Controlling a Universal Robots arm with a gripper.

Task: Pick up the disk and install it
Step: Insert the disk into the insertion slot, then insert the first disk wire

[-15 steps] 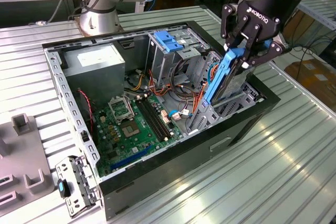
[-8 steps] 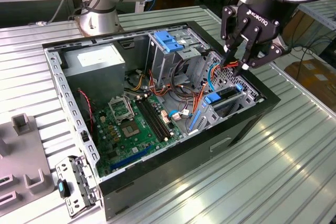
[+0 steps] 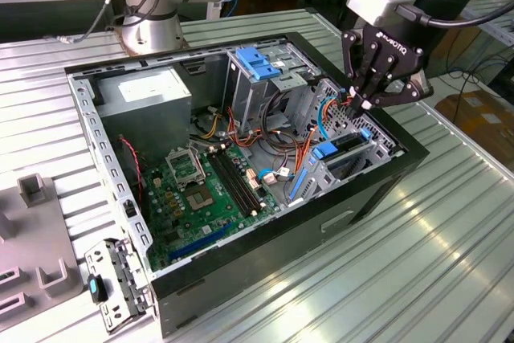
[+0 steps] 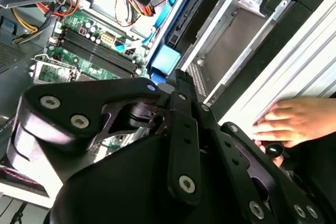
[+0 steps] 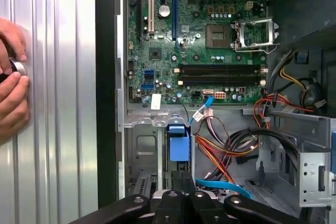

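Presently the gripper (image 3: 363, 104) hangs over the drive bay (image 3: 320, 173) at the front of the open computer case (image 3: 241, 255), its fingers pinched together on nothing. The disk (image 3: 347, 144) sits in that bay, blue rails showing, just below the fingertips; contact cannot be judged. A person's hand (image 5: 11, 95) rests on the ribbed table (image 3: 401, 279) beside the case.

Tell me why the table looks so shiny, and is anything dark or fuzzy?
In the exterior view, light glares in bright streaks off the ribbed metal table; in the first wrist view it washes out near-white beside the hand, while the motherboard looks crisp; in the second wrist view the end effector looms dark.
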